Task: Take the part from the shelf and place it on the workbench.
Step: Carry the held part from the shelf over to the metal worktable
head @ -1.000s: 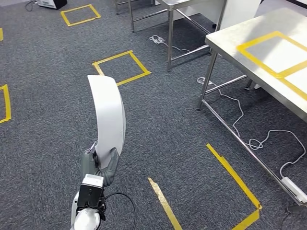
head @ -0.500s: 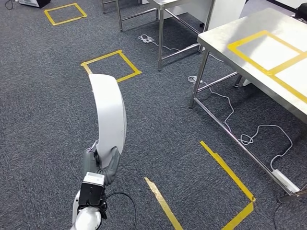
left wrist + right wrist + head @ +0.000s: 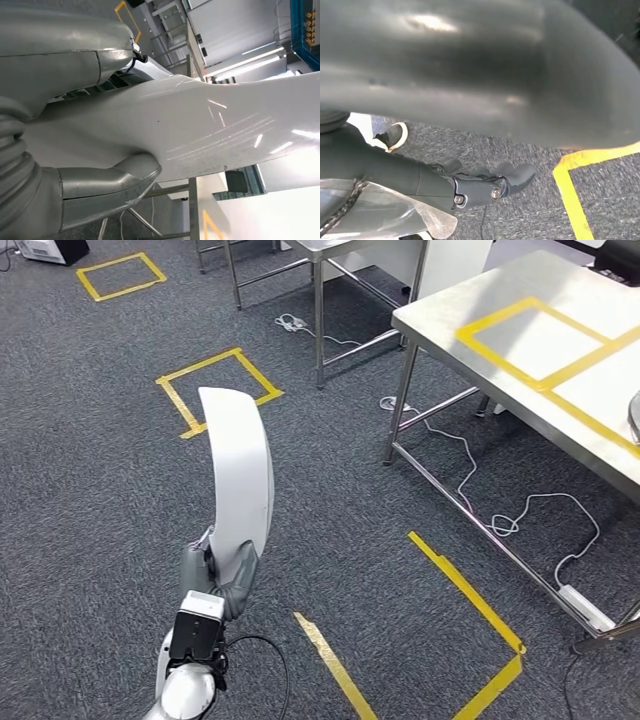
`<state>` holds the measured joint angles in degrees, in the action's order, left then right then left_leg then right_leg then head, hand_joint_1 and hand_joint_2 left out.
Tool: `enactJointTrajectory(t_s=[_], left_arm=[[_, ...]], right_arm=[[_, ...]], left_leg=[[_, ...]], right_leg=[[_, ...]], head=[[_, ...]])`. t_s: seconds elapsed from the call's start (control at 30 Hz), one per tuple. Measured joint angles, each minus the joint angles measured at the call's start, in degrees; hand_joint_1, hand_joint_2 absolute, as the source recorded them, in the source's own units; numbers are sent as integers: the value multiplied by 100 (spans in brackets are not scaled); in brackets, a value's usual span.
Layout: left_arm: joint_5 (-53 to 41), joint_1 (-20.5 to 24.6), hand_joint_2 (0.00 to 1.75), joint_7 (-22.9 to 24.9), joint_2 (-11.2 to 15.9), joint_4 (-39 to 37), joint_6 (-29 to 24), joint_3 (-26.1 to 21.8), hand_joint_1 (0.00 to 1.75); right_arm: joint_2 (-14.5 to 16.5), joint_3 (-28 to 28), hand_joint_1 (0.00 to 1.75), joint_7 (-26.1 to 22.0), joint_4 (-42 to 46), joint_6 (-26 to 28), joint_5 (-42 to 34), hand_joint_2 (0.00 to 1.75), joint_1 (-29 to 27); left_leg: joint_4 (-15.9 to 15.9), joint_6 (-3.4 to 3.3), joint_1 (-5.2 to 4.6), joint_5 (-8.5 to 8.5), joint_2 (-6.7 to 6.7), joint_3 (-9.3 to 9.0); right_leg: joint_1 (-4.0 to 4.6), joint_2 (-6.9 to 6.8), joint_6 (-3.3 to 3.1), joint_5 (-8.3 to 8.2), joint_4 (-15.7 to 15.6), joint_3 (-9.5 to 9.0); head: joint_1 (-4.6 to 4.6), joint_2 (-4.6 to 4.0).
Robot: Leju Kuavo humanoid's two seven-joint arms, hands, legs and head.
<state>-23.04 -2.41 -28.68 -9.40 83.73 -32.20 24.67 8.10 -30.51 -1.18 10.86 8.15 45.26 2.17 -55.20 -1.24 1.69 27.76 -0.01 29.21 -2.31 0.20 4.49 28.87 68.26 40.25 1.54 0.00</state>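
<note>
We're looking at a robot test lab or workshop: dark grey carpet floor (image 3: 90,490) w/ yellow tape squares (image 3: 215,390) marking spots, stainless steel workbench (image 3: 528,360) also taped in yellow, more metal tables (image 3: 324,255) behind, and cables w/ a power strip (image 3: 581,608) lying loose underneath.

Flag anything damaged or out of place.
The white part, gripped by the left hand, shows fine scratch lines on its glossy face. Loose white cables trail across the carpet under the workbench.
</note>
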Motion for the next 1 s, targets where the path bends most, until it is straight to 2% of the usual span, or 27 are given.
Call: enactJointTrajectory(t_s=[0.03, 0.07, 0.1, 0.13, 0.17, 0.2, 0.27, 0.3, 0.33, 0.4, 0.43, 0.47, 0.5, 0.53, 0.57, 0.6, 0.63, 0.67, 0.73, 0.77, 0.8, 0.87, 0.9, 0.93, 0.97, 1.0], left_arm=[[5, 4, 175, 0, 0, -14, 1, 1, 175], [11, 11, 175, -1, -1, -24, 1, -1, 175], [19, 17, 175, -2, -3, -31, 1, -1, 175], [24, 23, 175, -4, -5, -33, 1, -1, 175], [31, 29, 175, -6, -9, -36, 0, -1, 175], [38, 33, 175, -7, -12, -40, 0, 0, 175], [46, 48, 175, -10, -18, -46, 0, 3, 175], [47, 58, 175, -11, -22, -47, 1, 5, 175], [47, 63, 175, -13, -25, -49, 1, 7, 175], [55, 61, 175, -15, -23, -61, 1, 7, 175], [60, 53, 175, -15, -21, -68, 1, 5, 175], [63, 48, 175, -15, -20, -75, 1, 5, 175], [63, 45, 175, -15, -20, -79, 1, 5, 175], [63, 45, 175, -15, -20, -80, 1, 5, 175], [63, 45, 175, -15, -17, -83, 1, 5, 175], [63, 42, 175, -15, -17, -86, 1, 5, 175], [63, 42, 175, -15, -16, -90, 1, 5, 175], [62, 45, 175, -15, -18, -94, 1, 5, 175], [60, 55, 175, -16, -37, -96, 1, 7, 175], [60, 58, 175, -17, -48, -96, 1, 7, 175], [59, 62, 175, -19, -56, -97, 1, 7, 175], [59, 66, 175, -21, -62, -99, 1, 5, 175], [59, 66, 175, -22, -63, -102, 1, 7, 175], [60, 61, 175, -22, -64, -106, 1, 9, 175], [60, 55, 175, -22, -64, -111, 1, 9, 175], [61, 51, 175, -22, -64, -115, 1, 9, 175]], right_arm=[[-2, -10, 0, 0, 0, -8, 1, 0, -6], [10, -19, 0, 1, -3, -19, 2, 0, -8], [18, -28, 0, 2, -5, -33, 2, 0, -3], [22, -38, 0, 4, -7, -45, 3, 0, -1], [26, -48, 0, 7, -8, -54, 4, 0, -2], [17, -60, 0, 10, -6, -55, 5, 0, -5], [9, -79, 0, 20, 1, -49, 12, 0, -19], [7, -84, 0, 28, 4, -47, 16, 0, -22], [5, -85, 0, 37, 7, -45, 20, 0, -26], [5, -86, 0, 55, 7, -46, 22, 0, -32], [4, -87, 0, 61, 7, -45, 22, 0, -37], [2, -89, 0, 64, 7, -45, 22, 0, -43], [1, -91, 0, 66, 7, -45, 23, 0, -47], [0, -93, 0, 66, 7, -45, 24, 0, -49], [10, -96, 0, 66, -1, -50, 26, 0, -53], [14, -99, 0, 66, -6, -51, 27, 0, -50], [18, -103, 0, 66, -11, -55, 29, 0, -43], [22, -105, 0, 66, -16, -58, 31, 0, -36], [16, -109, 0, 68, -11, -58, 39, 0, -21], [14, -109, 0, 68, -10, -55, 44, 0, -14], [12, -110, 0, 69, -8, -51, 50, 0, -4], [10, -110, 0, 69, -7, -48, 60, 0, 19], [10, -110, 0, 72, -7, -48, 63, 0, 20], [9, -111, 0, 74, -7, -49, 67, 0, 11], [9, -111, 0, 77, -7, -49, 70, 0, -4], [6, -113, 0, 78, -7, -50, 72, 0, -18]], left_leg=[[-26, 63, 33, 52, 7, -38], [-65, 133, 48, 113, 12, -62], [-102, 193, 49, 166, 15, -73], [-128, 240, 36, 206, 16, -80], [-137, 270, 27, 230, 15, -90], [-131, 289, 38, 250, 15, -112], [-245, 316, 66, 335, 17, -113], [-476, 317, 67, 428, 17, -5], [-838, 304, 55, 542, 17, 189], [-1715, 250, 8, 727, 16, 765], [-1986, 209, -21, 696, 16, 1002], [-2045, 153, -54, 542, 15, 1149], [-1858, 80, -95, 265, 11, 1182], [-1520, -14, -146, -64, 2, 1143], [-1228, -119, -193, -310, -9, 1083], [-972, -206, -245, -460, -16, 1008], [-800, -274, -289, -464, -20, 931], [-698, -305, -314, -371, -17, 858], [-425, -289, -311, -249, -16, 669], [-328, -266, -283, -228, -20, 574], [-268, -248, -252, -214, -22, 481], [-207, -218, -208, -132, -17, 329], [-203, -207, -197, -72, -14, 270], [-202, -192, -186, -6, -16, 200], [-202, -179, -178, 63, -19, 115], [-202, -162, -169, 134, -23, 18]], right_leg=[[-36, -27, 55, -193, -383, -197], [-53, -44, 97, -295, -731, -401], [-65, -51, 85, -321, -957, -540], [-65, -49, 45, -272, -1043, -608], [-49, -33, -32, -197, -1022, -623], [-46, -17, -118, -160, -991, -620], [-21, 9, -228, -87, -970, -677], [-8, 19, -278, -49, -969, -727], [13, 24, -321, -8, -971, -778], [67, 39, -383, 90, -972, -886], [100, 55, -402, 147, -972, -952], [134, 75, -414, 211, -973, -1032], [171, 95, -422, 280, -975, -1128], [200, 112, -429, 353, -979, -1214], [219, 120, -431, 423, -989, -1284], [225, 132, -423, 480, -1005, -1329], [213, 129, -406, 520, -1034, -1349], [202, 116, -379, 531, -1053, -1387], [186, 76, -321, 491, -1055, -1442], [192, 58, -294, 449, -955, -1421], [193, 47, -267, 415, -752, -1299], [183, 33, -206, 507, -90, -818], [171, 29, -179, 643, 211, -540], [161, 25, -157, 786, 381, -311], [155, 21, -144, 851, 383, -167], [153, 16, -136, 777, 228, -105]], head=[[3, 0], [31, 0], [53, 0], [51, 0], [45, 0], [15, 0], [-33, 0], [-51, 0], [-76, 0], [-101, 0], [-107, 0], [-107, 0], [-110, 0], [-111, 0], [-89, -1], [-63, -1], [-51, -1], [-48, -1], [-95, -1], [-96, 0], [-86, 0], [-70, 0], [-69, 0], [-69, 0], [-68, 0], [-67, 0]])
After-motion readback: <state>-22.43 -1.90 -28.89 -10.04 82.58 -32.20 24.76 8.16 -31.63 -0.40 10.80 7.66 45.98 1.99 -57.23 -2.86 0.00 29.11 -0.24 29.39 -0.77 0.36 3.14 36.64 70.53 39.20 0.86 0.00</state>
